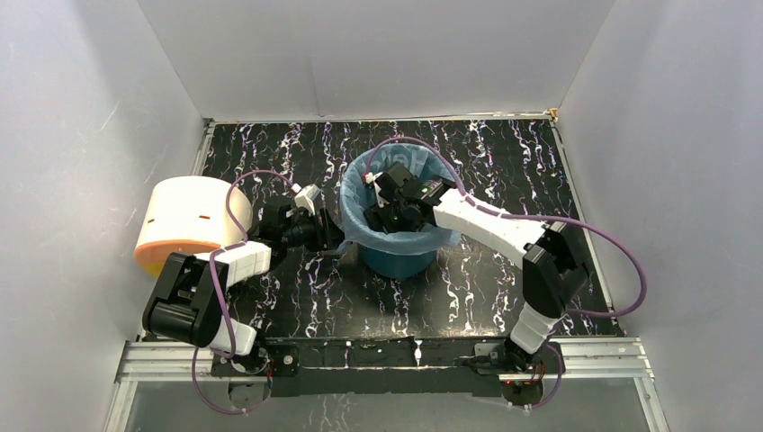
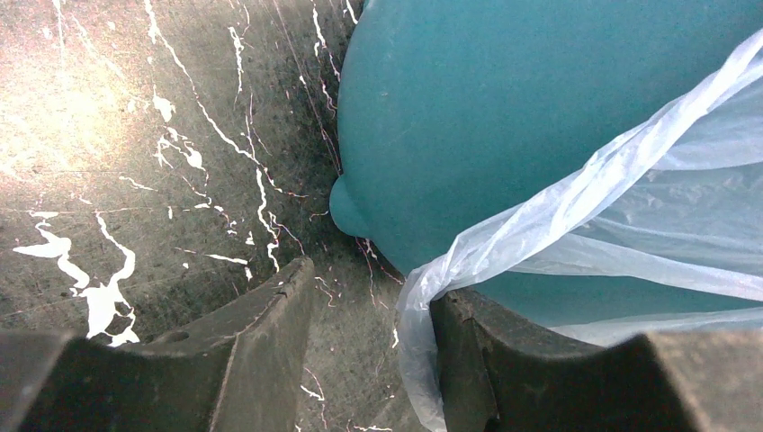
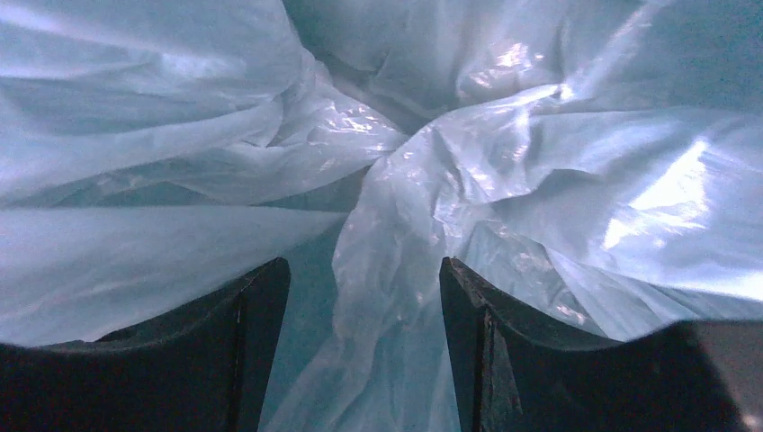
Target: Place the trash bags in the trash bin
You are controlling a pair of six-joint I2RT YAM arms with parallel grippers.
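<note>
Bag (image 1: 356,214) lining bin (image 2: 504,99); R end effector (image 3: 364,274) inside, apart; L end effector (image 2: 372,290) beside bin, apart.

Tabletop (image 1: 504,297) is black with white marble-style veining, looks the same across the whole surface. Close up, the tabletop (image 2: 135,180) shows fine scratches and a bright glare patch toward 10 o'clock. Cream cylinder (image 1: 184,220) sits at 9 o'clock on the table, right by the left wall, tipped so its orange end faces about 7 o'clock; a couple of small dark marks on the cream face. Plain white walls (image 1: 378,54) close off 9, 12 and 3 o'clock. Aluminium rail (image 1: 387,355) runs along the 6 o'clock edge. Small orange bit (image 1: 553,112) in the 1 o'clock corner, too small to identify.
</note>
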